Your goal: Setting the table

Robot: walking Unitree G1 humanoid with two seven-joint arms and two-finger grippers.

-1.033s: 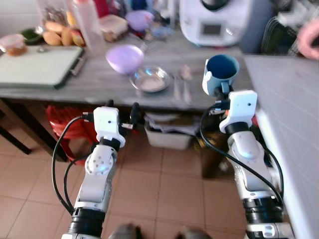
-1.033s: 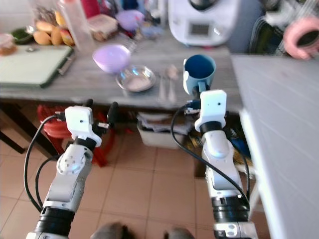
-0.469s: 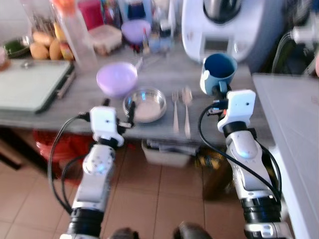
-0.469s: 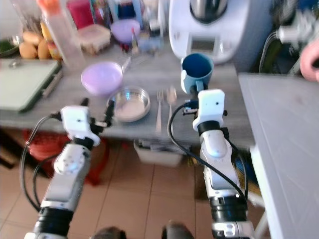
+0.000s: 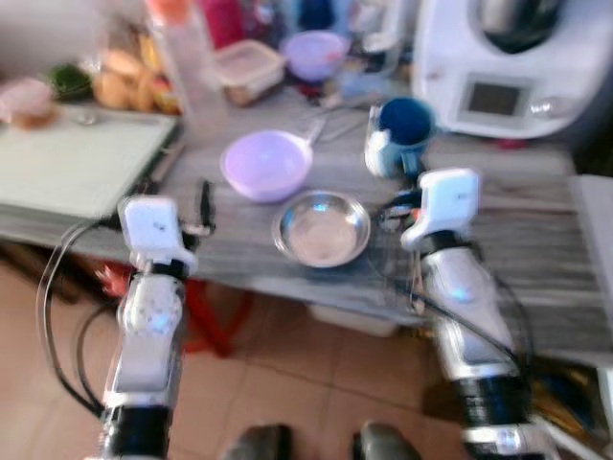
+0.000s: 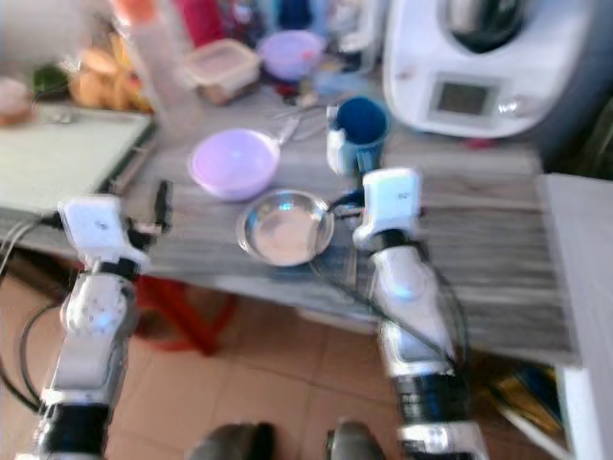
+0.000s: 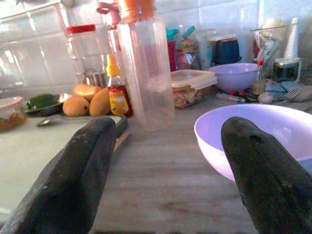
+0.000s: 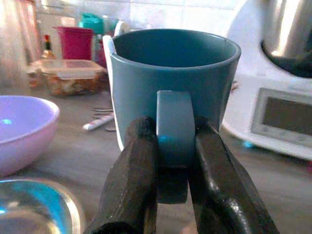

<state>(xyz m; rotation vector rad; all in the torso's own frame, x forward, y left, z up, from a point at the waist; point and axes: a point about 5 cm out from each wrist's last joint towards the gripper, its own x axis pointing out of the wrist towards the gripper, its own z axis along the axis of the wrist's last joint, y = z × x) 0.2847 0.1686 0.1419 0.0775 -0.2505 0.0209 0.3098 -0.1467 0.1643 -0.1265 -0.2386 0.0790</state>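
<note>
Lilac bowl (image 5: 266, 164) and steel dish (image 5: 322, 228) side by side on the bench (image 5: 536, 240), blue mug (image 8: 171, 92) upright above it, handle clamped by right end effector (image 8: 173, 161), left end effector (image 7: 165, 165) spread apart beside the bowl.

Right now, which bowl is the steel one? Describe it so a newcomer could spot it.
On the grey wooden table, look at the front edge between the two arms. The steel bowl sits there, just in front of the lilac bowl and beside the blue mug held in the right tool. It is the shallow, shiny metal one; its neighbours are matte plastic or ceramic.
</note>
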